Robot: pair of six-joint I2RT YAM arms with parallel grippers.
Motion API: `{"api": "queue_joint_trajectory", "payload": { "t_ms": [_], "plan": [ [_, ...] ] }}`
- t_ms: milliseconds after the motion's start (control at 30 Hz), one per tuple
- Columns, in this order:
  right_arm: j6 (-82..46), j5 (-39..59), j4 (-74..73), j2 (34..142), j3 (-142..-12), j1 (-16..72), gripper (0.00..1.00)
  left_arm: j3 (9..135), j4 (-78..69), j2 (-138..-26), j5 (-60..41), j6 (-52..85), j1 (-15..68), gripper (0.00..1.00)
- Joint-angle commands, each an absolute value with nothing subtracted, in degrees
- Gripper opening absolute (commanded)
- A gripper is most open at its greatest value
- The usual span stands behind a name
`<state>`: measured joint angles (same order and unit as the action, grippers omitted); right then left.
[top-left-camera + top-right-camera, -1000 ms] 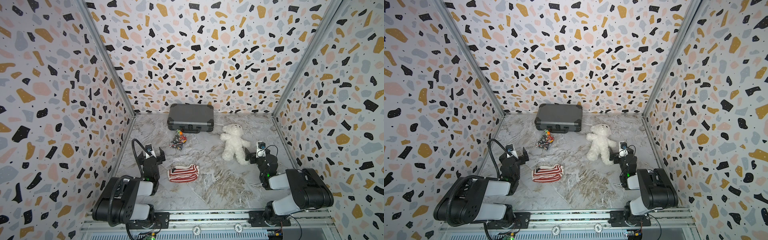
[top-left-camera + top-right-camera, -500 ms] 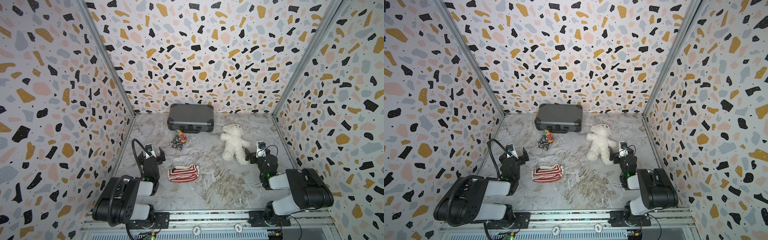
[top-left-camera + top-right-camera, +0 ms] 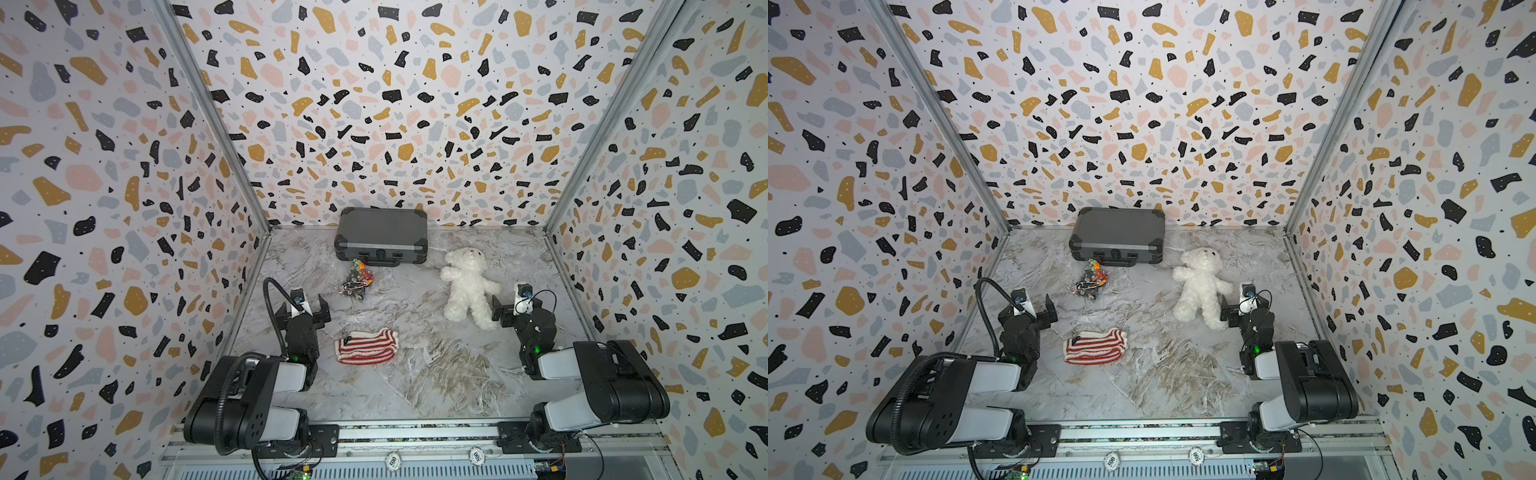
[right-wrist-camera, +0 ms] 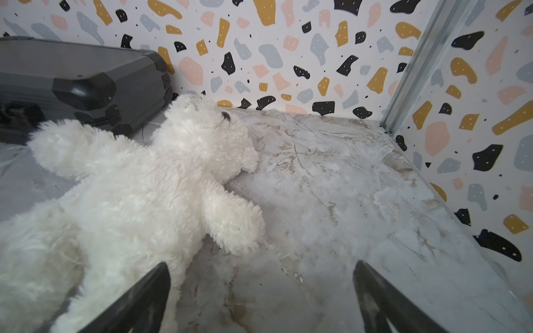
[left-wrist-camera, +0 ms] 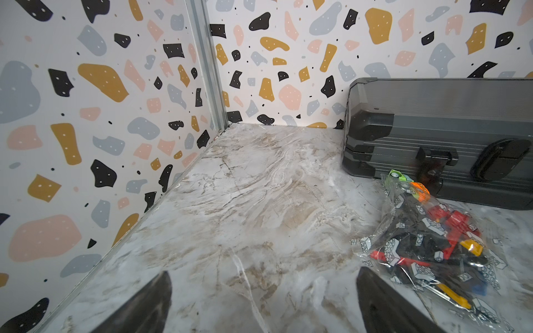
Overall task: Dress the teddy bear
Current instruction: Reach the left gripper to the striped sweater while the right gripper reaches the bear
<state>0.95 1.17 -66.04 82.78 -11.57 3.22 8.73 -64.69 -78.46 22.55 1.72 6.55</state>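
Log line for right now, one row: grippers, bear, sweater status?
teddy bear: face up, undressed | striped sweater: lying on table, untouched | left gripper: open, empty | right gripper: open, empty, beside teddy bear

You have the case [image 3: 380, 235] at the back of the table [image 3: 415, 374], the bag of bricks [image 3: 356, 282] just before it, and the sweater [image 3: 365, 347] nearer you, beside the left gripper [image 5: 262, 276]. The teddy bear [image 3: 467, 289] lies right of the case, one leg just beside the right gripper [image 4: 259, 271].

Left arm [image 3: 301, 336] and right arm [image 3: 536, 328] sit folded, fingers [image 5: 138, 308] apart.
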Motion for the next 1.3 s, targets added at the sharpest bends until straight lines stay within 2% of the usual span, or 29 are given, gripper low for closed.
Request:
{"api": "queue_joint_trajectory", "payload": {
  "t_ms": [0,200,367,467,733,833,1033,1267],
  "plan": [
    [-0.17,-0.87,-62.85,78.46,-13.3,3.19,0.99,10.27,-63.57,-75.47,21.71,1.76,6.68,1.0],
    [-0.43,-4.12,-52.57,68.79,-14.81,4.64,0.99,12.7,-53.17,-67.93,20.22,1.84,6.68,1.0],
    [-11.5,-11.52,-27.58,65.55,-25.97,5.54,0.99,15.28,-43.33,-58.99,14.41,5.33,6.75,1.0],
    [-14.22,-7.16,-16.4,67.69,-32.82,6.97,0.99,17.97,-36.66,-56.2,10.71,12.39,6.83,1.0],
    [-12.79,-1.01,-1.79,80.1,-49.12,15.14,0.99,25.78,-21.72,-57.17,-5.16,36.81,9.16,1.0],
    [-11.13,0.95,0.68,84.44,-53.28,15.89,0.99,30.93,-11.78,-59.75,-4.01,35.53,14.47,1.0],
    [-8.56,1.93,5.63,91.9,-58.59,17.15,0.99,31.81,-10.45,-60.18,-0.92,34.6,25.04,1.0],
    [-6.87,1.3,10.48,97.78,-63.06,18.34,1.0,31.91,-11.07,-62.29,1.22,32.53,32.18,1.0]
  ]
}}
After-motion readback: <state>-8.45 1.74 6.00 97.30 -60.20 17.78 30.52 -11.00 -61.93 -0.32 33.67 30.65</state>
